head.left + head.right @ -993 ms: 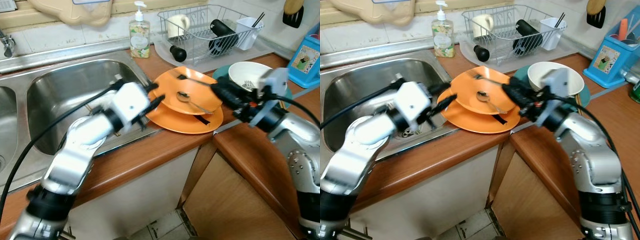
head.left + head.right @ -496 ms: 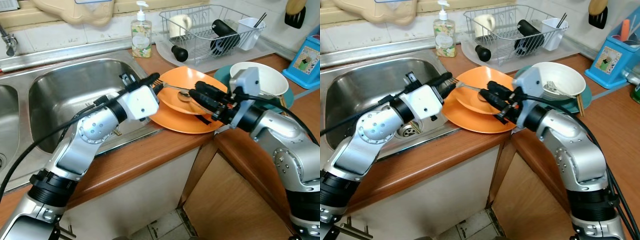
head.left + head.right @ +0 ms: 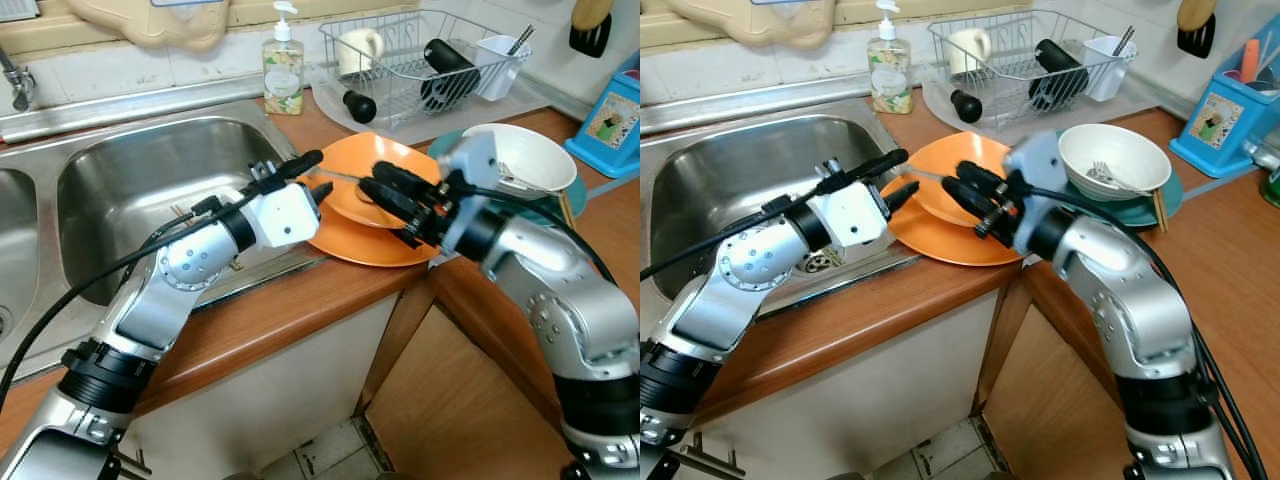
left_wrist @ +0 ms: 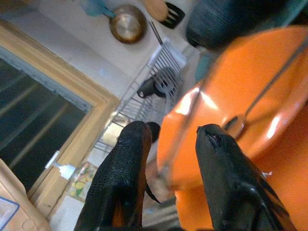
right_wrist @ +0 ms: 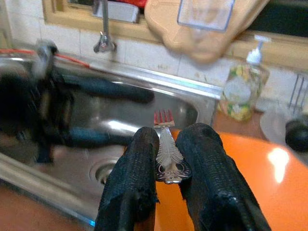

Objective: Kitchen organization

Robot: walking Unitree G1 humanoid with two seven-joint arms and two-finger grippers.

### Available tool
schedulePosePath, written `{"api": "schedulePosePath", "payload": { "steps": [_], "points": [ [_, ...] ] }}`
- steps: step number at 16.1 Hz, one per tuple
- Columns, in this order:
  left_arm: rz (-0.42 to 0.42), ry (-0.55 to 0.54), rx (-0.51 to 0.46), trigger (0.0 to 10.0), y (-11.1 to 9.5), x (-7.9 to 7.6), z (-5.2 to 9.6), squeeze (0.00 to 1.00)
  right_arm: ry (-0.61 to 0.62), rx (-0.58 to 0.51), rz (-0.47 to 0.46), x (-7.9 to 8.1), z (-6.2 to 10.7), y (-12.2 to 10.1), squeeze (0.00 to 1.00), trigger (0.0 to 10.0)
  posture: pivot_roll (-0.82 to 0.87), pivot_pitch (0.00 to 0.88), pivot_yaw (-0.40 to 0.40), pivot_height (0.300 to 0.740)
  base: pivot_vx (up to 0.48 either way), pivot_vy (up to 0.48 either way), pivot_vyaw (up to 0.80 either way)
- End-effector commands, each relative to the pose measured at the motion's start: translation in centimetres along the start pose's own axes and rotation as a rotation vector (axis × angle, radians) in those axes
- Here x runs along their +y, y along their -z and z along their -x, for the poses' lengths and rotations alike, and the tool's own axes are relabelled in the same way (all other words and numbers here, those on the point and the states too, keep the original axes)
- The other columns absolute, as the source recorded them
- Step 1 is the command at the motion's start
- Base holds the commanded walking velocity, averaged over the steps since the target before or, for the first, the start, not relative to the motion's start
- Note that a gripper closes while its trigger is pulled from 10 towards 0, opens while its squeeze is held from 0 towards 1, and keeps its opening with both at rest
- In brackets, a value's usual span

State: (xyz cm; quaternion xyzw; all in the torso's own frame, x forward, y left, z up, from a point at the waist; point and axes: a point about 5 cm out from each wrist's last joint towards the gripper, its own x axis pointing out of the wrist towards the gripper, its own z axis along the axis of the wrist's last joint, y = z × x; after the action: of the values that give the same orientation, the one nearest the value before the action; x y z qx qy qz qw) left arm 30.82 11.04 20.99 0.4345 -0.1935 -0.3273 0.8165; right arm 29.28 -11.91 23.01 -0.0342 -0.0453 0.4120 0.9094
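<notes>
Fork (image 5: 167,153): pinched between the right gripper's (image 3: 970,195) fingers, tines pointing out past the fingertips toward the sink (image 3: 130,200); held above the orange plates (image 3: 372,245), not resting on them.
Right gripper: pressed together on the fork's handle end; hangs over the near side of the upper plate, reaching across toward the left gripper.
Spoon (image 4: 240,120): lies in the upper plate, bowl down, thin handle running up across the plate.
Plates: two orange ones stacked on the counter edge just beside the sink, upper one tilted on the lower.
Left gripper (image 3: 305,175): fingers spread, the fork's tine end between them, not gripped; sits at the sink-side rim of the plates.
Bowl (image 3: 1114,160): white, on a teal plate behind the right arm, with cutlery inside.
Rack (image 3: 420,60): back of counter, holding a mug, a dark bottle and a white cutlery cup.
Step, as judged: fork lifted off the plates, to be handed over or carried on; destination unclear.
Doing it well: keep the pinch firm since the hold is near one end; keep the fork level, move slowly past the left fingers, and lift clear of the plate rim so the tilted stack is not knocked.
Risk: tines catching the left gripper; fork pivoting in the pinch.
</notes>
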Motion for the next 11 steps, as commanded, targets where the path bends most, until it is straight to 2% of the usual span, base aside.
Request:
{"api": "schedulePosePath", "payload": {
  "steps": [1, 4, 5, 6, 11],
  "points": [
    [-0.036, 0.0, 0.003, 10.0, 0.0, 0.1, -0.4, 0.0, -0.019, -0.011, 0.009, 0.4, -0.4, -0.6, 0.0, 0.0, -0.11, 0.0, -0.029, 0.74, 0.0, 0.0, 0.0],
    [-0.061, -0.01, 0.013, 10.0, 0.2, 0.2, -0.6, 0.0, -0.054, -0.02, -0.001, 1.2, -0.8, -0.8, 0.0, 0.0, -0.12, 0.0, -0.031, 0.74, 0.0, 0.0, 0.0],
    [-0.06, -0.029, 0.019, 1.9, 0.3, 0.4, -0.8, 0.0, -0.068, -0.018, -0.003, 1.5, -0.9, -0.8, 0.0, 0.0, -0.12, 0.0, -0.032, 0.74, 0.0, 0.0, 0.0],
    [-0.053, -0.05, 0.025, 0.0, 0.4, 0.5, -0.9, 0.0, -0.08, -0.015, -0.004, 1.7, -1.0, -0.7, 0.0, 0.0, -0.12, 0.0, -0.035, 0.74, 0.0, 0.0, 0.0],
    [-0.08, -0.049, 0.038, 0.0, 0.7, 0.3, -0.9, 0.0, -0.071, -0.009, -0.01, 1.6, -1.1, -0.7, 0.0, 0.0, -0.13, 0.0, -0.044, 0.74, 0.0, 0.0, 0.0]
  ]
}}
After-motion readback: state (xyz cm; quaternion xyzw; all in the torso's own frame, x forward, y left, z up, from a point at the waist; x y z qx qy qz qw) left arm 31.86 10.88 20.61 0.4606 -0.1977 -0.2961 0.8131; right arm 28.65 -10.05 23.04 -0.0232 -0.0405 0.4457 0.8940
